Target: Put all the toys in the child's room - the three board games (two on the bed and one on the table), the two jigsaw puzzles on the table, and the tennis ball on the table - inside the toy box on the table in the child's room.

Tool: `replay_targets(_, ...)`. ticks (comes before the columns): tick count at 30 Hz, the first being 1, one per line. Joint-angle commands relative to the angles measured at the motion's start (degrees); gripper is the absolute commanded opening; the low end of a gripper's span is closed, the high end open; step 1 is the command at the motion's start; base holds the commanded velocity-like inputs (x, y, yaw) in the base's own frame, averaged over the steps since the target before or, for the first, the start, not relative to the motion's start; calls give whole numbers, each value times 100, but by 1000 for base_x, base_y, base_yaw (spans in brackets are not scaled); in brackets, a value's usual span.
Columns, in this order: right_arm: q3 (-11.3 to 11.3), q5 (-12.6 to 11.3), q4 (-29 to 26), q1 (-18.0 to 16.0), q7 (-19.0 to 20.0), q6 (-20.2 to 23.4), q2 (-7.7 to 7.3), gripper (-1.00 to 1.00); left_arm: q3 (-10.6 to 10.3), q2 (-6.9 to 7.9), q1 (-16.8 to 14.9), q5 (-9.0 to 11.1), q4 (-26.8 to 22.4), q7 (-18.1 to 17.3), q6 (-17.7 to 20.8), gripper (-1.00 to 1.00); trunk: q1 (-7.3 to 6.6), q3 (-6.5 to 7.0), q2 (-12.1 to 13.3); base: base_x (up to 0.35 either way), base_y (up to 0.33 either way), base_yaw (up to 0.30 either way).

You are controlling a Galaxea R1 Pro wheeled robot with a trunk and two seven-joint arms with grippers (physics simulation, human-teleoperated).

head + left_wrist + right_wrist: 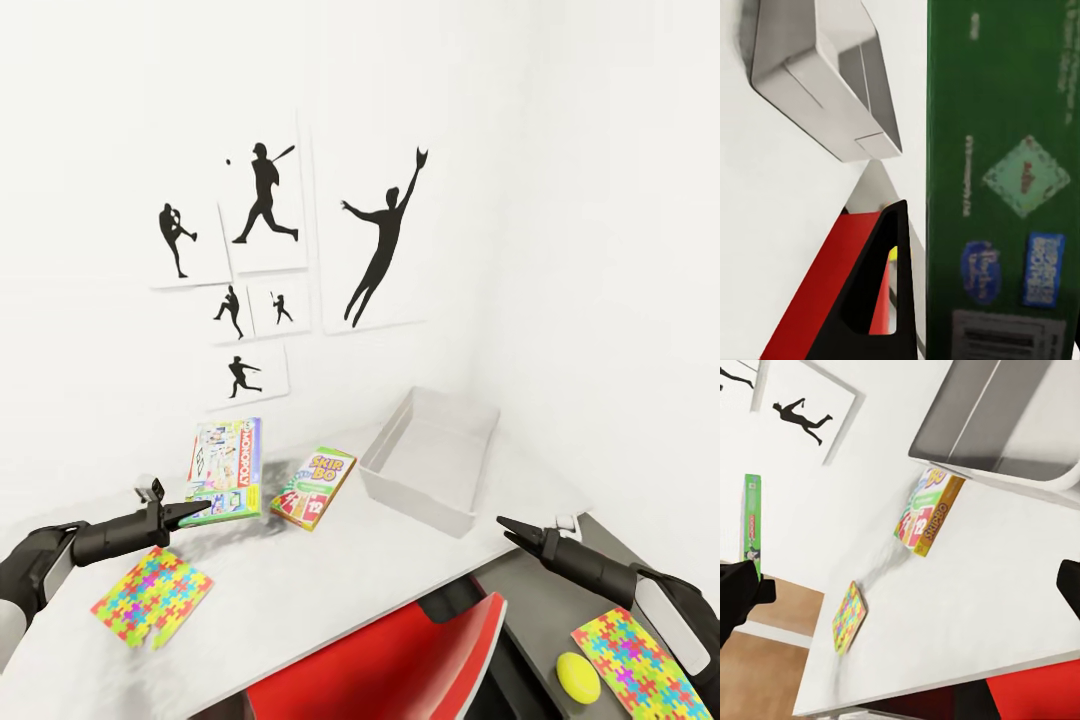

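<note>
Left hand (196,511) grips the Monopoly board game (226,468) by its lower edge, lifted off the worktop (330,580), probably for carrying to the toy box (432,458) at 2 o'clock. Jigsaw puzzle (152,594) lies flat at 7 o'clock of it; Skip-Bo (314,487) just right. Right hand (513,530) open, empty. Tennis ball (578,676) and second puzzle (640,660) lie at 5 o'clock on the lower dark cabinet (560,640).

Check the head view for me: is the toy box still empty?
Yes, the toy box shows only bare grey floor inside, while the Skip-Bo box lies on the table beside it.
</note>
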Motion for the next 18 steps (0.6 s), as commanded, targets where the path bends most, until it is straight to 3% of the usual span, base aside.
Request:
replay_targets(1, -2, -27, 0, -4, 2, 39, -1, 100, 2, 0, -5, -6, 0, -23, 59, -100, -20, 7, 31, 0, 0, 0)
replay_targets(10, -4, -28, -11, -4, 16, 39, -9, 100, 2, 0, -5, -5, 0, -23, 55, -100, -217, 172, 392, 0, 0, 0)
replay_targets(18, -4, -35, -24, -4, 41, 39, -24, 100, 2, 0, -6, -2, 0, -23, 55, -100, -217, 172, 392, 0, 0, 0)
